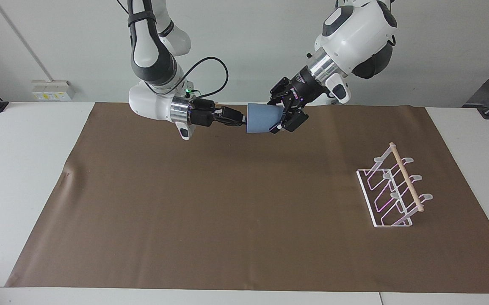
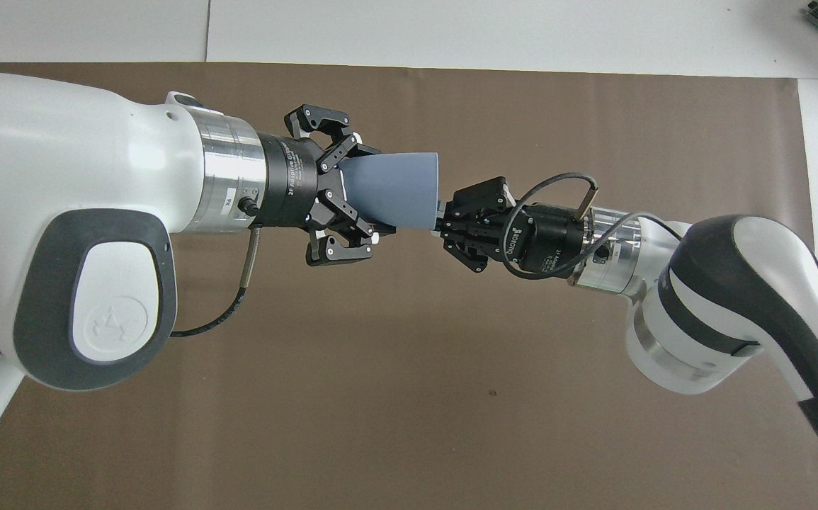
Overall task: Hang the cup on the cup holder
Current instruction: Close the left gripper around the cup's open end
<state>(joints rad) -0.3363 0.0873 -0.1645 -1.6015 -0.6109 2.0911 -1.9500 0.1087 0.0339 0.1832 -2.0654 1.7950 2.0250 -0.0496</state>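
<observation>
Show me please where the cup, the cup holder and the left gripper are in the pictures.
cup (image 1: 260,119): facing view, on its blue side wall.
cup holder (image 1: 404,176): facing view, on its wooden dowel.
left gripper (image 2: 360,195): overhead view, midway between its fingertips, at the cup's narrow end.

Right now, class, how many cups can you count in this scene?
1. The cup is in the air between the left gripper and right gripper, over the brown mat.
</observation>
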